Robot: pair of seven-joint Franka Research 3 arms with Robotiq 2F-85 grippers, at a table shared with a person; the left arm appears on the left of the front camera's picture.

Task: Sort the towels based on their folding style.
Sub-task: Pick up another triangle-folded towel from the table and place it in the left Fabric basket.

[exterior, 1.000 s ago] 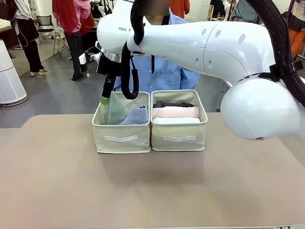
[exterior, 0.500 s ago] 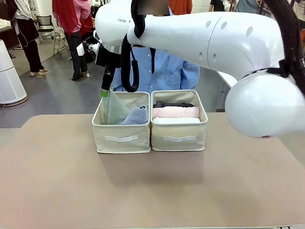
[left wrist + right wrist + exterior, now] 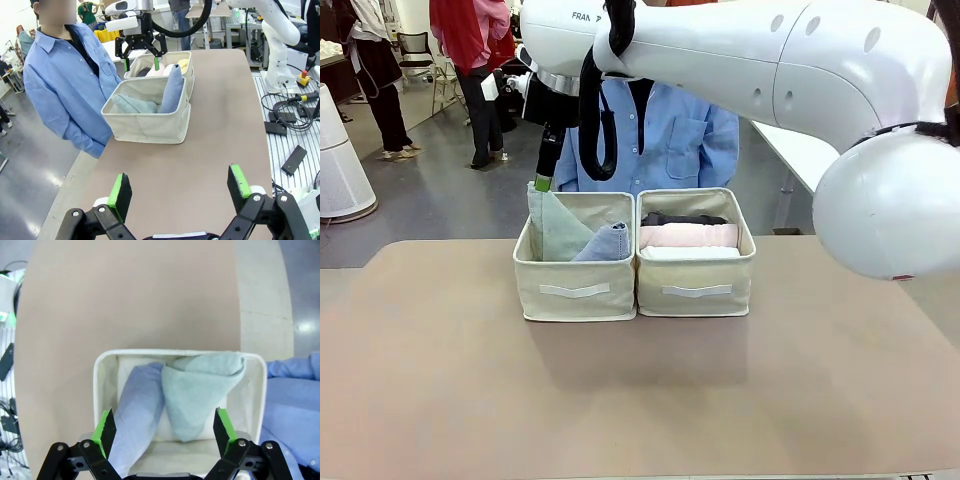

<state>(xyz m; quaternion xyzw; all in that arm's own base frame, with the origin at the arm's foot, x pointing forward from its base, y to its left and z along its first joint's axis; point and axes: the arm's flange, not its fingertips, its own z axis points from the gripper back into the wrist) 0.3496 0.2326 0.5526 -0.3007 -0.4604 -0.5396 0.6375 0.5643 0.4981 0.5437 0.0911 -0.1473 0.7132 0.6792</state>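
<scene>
Two beige boxes stand side by side mid-table. The left box (image 3: 575, 290) holds two cone towels: the pale teal-green one (image 3: 558, 225) leaning on its left wall and the light blue one (image 3: 610, 243). The right box (image 3: 695, 290) holds rolled towels: dark grey (image 3: 682, 218), pink (image 3: 688, 235) and white (image 3: 688, 253); a yellow roll (image 3: 184, 64) lies in front of them. My right gripper (image 3: 542, 180) hangs open just above the left box, over the teal-green towel (image 3: 200, 390) and the blue one (image 3: 135, 410), holding nothing. My left gripper (image 3: 179, 187) is open over bare table, well away from the boxes.
A person in a blue shirt (image 3: 670, 140) stands at the far edge right behind the boxes. My right arm (image 3: 770, 70) spans the top of the front view. Bare table (image 3: 640, 400) lies in front of and beside the boxes.
My right gripper has risen from the left box, still open. The teal-green towel stays in the box against its left wall.
</scene>
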